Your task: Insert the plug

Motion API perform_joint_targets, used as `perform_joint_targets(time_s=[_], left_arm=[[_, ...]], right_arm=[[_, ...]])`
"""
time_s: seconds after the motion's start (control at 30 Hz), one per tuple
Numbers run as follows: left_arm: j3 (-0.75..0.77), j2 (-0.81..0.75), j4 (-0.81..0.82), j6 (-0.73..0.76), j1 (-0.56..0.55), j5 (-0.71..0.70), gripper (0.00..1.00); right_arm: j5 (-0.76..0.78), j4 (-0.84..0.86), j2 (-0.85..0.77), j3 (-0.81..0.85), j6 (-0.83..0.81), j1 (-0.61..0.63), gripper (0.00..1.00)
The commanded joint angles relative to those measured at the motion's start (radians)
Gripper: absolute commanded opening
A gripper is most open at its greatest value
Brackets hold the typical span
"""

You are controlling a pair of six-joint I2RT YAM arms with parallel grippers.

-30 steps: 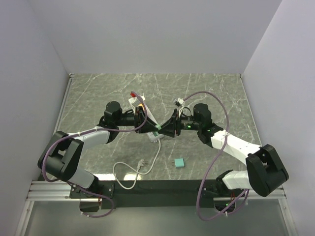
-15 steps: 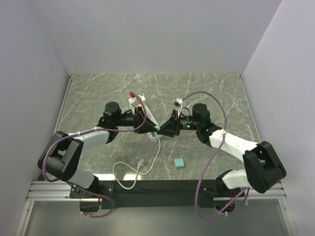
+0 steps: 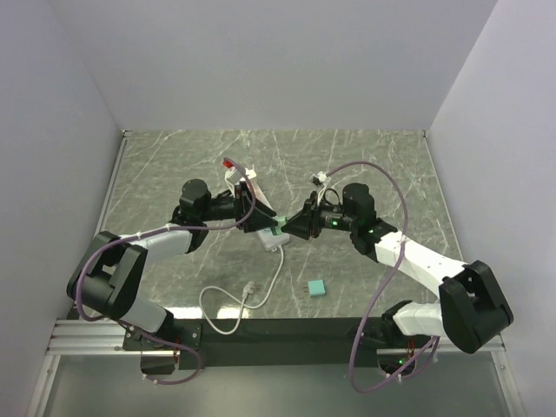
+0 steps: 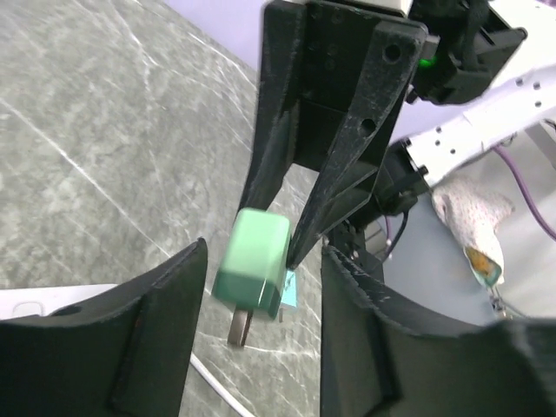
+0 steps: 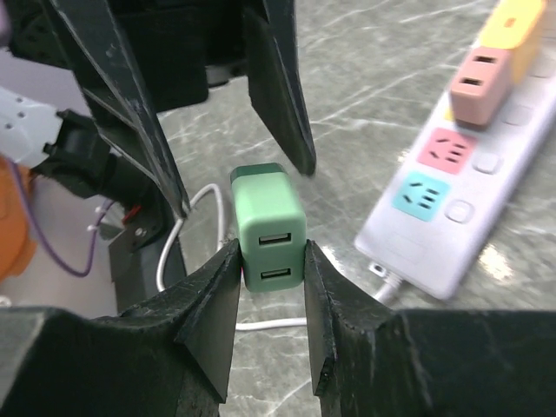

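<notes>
A green USB charger plug (image 5: 269,228) sits between my right gripper's (image 5: 272,252) fingers, which are shut on its sides, prongs pointing away. In the top view the plug (image 3: 278,228) hangs well above the table beside the white power strip (image 3: 273,240). The strip (image 5: 460,156) has teal, pink and orange sockets and lies to the left of the plug. My left gripper (image 4: 263,252) is open, facing the right gripper, with the plug (image 4: 254,261) in front of its gap and held clear of both fingers. The strip's end (image 4: 35,300) lies outside its left finger.
A small teal block (image 3: 316,287) lies on the marble table near the front. The strip's white cable (image 3: 261,295) loops toward the near edge. Grey walls close in the back and sides. The two arms meet at the table's middle.
The left gripper has shifted slightly up and left. The right gripper has edged the green plug a little toward the strip's near end.
</notes>
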Motion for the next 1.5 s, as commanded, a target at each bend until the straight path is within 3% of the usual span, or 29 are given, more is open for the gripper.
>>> perform_joint_targets(time_s=[0.0, 0.27, 0.47, 0.57, 0.8, 1.0, 1.47], left_arm=[[-0.005, 0.009, 0.073, -0.033, 0.024, -0.024, 0.63], [-0.013, 0.006, 0.024, -0.022, 0.093, -0.091, 0.63], [0.005, -0.046, -0.236, 0.134, 0.108, -0.330, 0.62], [0.010, -0.049, -0.275, 0.160, 0.110, -0.384, 0.62], [0.024, -0.042, -0.353, 0.174, 0.110, -0.493, 0.62], [0.036, -0.031, -0.388, 0.195, 0.110, -0.582, 0.62], [0.025, -0.007, -0.373, 0.214, 0.110, -0.644, 0.63]], right_arm=[[0.065, -0.045, -0.049, 0.031, -0.030, -0.017, 0.00], [0.171, -0.188, -0.018, 0.110, -0.088, -0.021, 0.00], [0.305, -0.282, 0.007, 0.176, -0.111, 0.009, 0.00], [0.434, -0.389, 0.040, 0.247, -0.154, 0.072, 0.00], [0.508, -0.519, 0.147, 0.371, -0.175, 0.121, 0.00], [0.536, -0.628, 0.246, 0.491, -0.194, 0.155, 0.00], [0.617, -0.955, 0.562, 0.905, -0.229, 0.204, 0.00]])
